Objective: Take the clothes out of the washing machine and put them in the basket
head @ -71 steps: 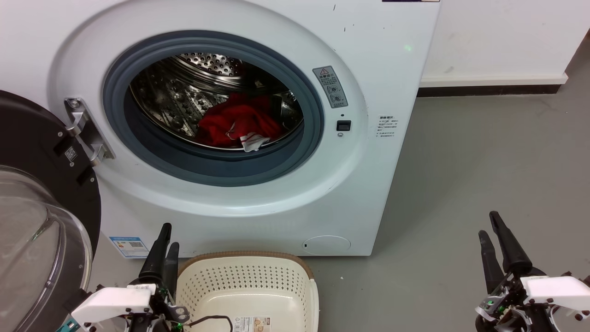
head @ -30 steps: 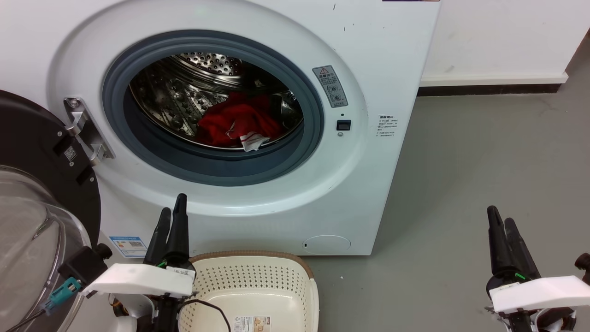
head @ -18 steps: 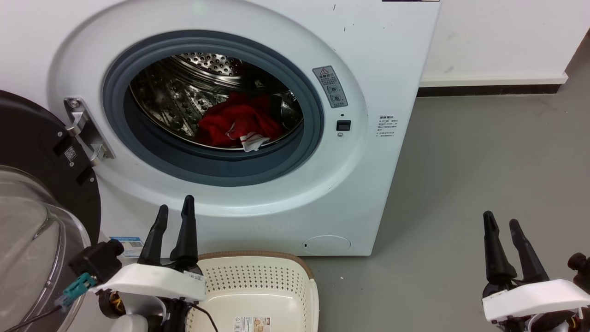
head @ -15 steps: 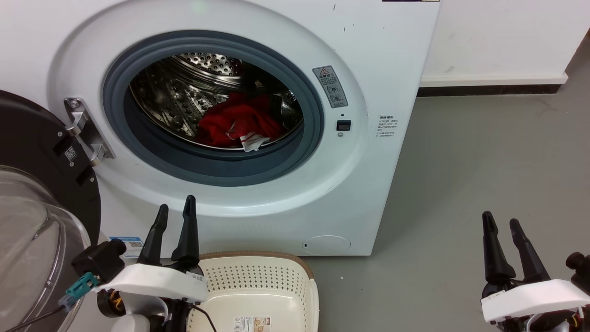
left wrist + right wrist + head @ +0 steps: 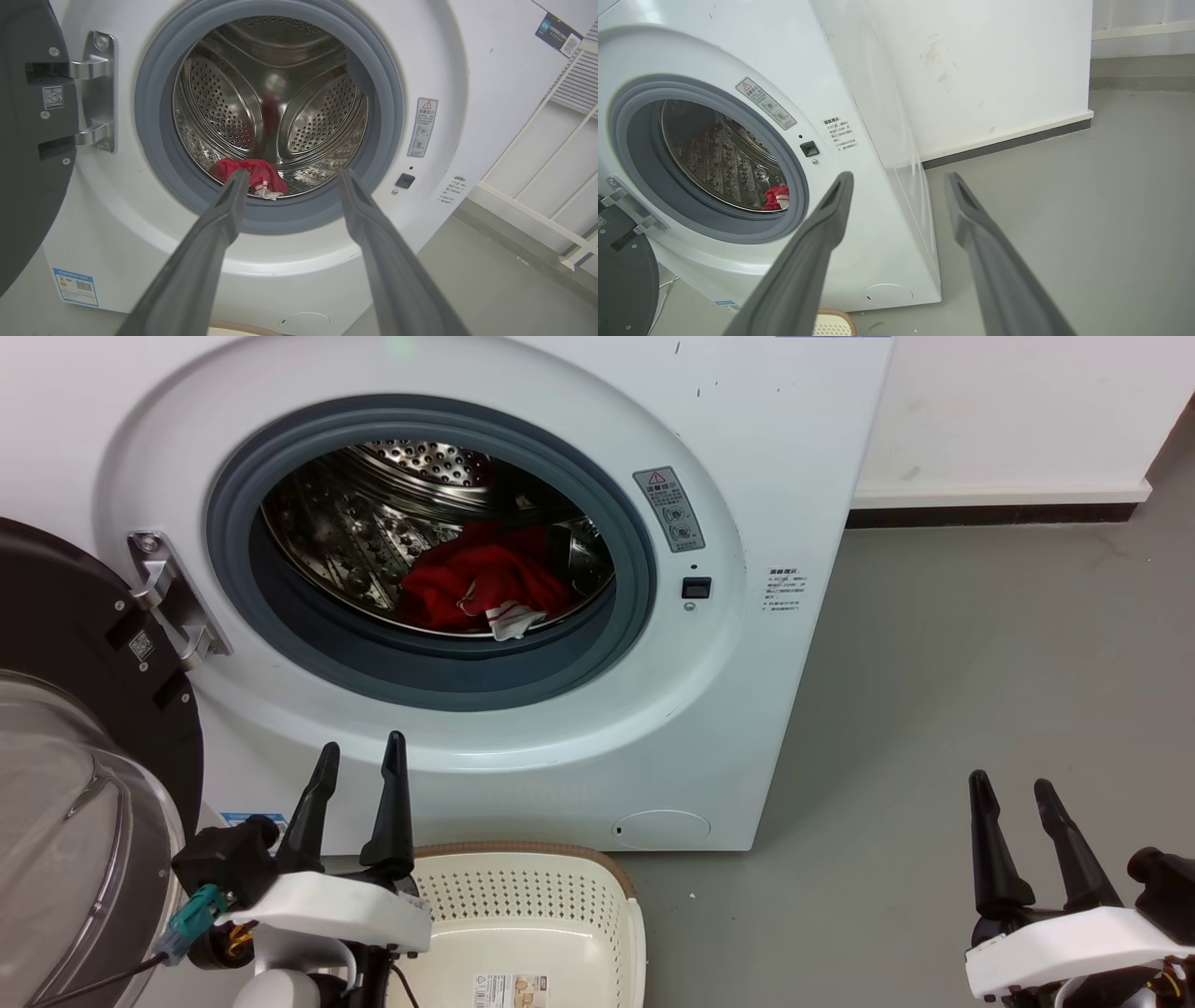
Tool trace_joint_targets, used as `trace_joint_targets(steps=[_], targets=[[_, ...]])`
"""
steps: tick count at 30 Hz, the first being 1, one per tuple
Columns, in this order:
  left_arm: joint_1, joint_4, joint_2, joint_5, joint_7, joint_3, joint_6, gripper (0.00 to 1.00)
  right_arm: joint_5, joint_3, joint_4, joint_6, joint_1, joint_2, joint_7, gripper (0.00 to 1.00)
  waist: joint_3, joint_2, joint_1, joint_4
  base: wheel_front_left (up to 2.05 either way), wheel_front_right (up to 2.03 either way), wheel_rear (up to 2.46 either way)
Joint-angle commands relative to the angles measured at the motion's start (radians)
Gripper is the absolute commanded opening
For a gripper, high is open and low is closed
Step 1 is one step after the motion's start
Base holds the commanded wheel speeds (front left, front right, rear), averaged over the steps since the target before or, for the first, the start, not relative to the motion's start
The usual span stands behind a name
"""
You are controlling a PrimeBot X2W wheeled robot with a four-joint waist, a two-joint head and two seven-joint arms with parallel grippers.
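Note:
Red clothes (image 5: 481,583) with a white trim lie in the steel drum of the white washing machine (image 5: 775,457), whose door (image 5: 65,728) hangs open at the left. The same clothes (image 5: 252,173) show low in the drum in the left wrist view, and a corner of the clothes (image 5: 776,198) in the right wrist view. A cream basket (image 5: 523,933) stands on the floor below the porthole, with nothing in it but a paper label. My left gripper (image 5: 362,761) is open beside the basket's left rim, below the porthole. My right gripper (image 5: 1010,789) is open over the floor to the right.
The open glass door fills the lower left beside my left arm. Grey floor (image 5: 980,644) runs to the right of the machine up to a white wall with a dark skirting (image 5: 990,513). A white railing (image 5: 542,154) stands to the machine's right.
Both grippers have turned and stayed open: the left one rose beside the basket, the right one turned over the floor. The clothes lie as before.

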Motion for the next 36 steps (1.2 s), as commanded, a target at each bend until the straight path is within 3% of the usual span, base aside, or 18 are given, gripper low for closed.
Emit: trace_joint_targets(steps=[1,36], targets=[[-0.019,-0.005,0.003,0.029,-0.009,-0.002,0.005,1.00,-0.031,0.000,-0.013,0.000,0.004,-0.004,-0.009,1.00,0.001,-0.0001,0.0000,0.000,0.00,0.00,0.00],[-0.027,0.047,0.007,0.311,-0.080,0.003,0.051,1.00,-0.316,-0.004,-0.031,0.000,0.015,-0.004,-0.055,1.00,0.024,-0.0001,0.0000,-0.001,0.00,0.00,0.00]])
